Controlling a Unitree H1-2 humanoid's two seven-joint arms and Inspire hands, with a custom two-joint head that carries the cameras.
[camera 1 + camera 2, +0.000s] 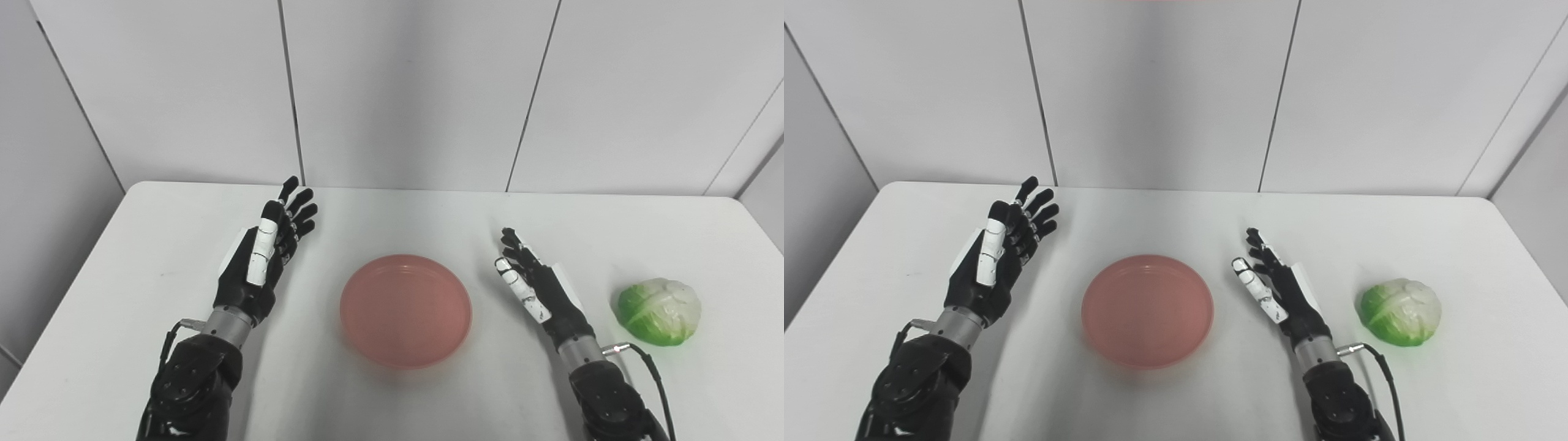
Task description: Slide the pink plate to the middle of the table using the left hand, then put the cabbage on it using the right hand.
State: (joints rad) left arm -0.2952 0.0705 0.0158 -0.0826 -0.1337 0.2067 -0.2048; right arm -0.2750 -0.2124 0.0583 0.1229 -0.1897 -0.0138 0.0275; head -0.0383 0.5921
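The pink plate (406,310) lies flat and empty near the middle of the white table (392,220). A green and white cabbage (660,310) rests on the table at the right. My left hand (264,255) hovers open to the left of the plate, fingers stretched toward the far edge, a gap between it and the rim. Between the plate and the cabbage, my right hand (534,283) is held open as well, touching neither. Both hands hold nothing.
Grey wall panels (404,92) stand just behind the table's far edge. A thin cable (655,373) loops off my right wrist near the cabbage.
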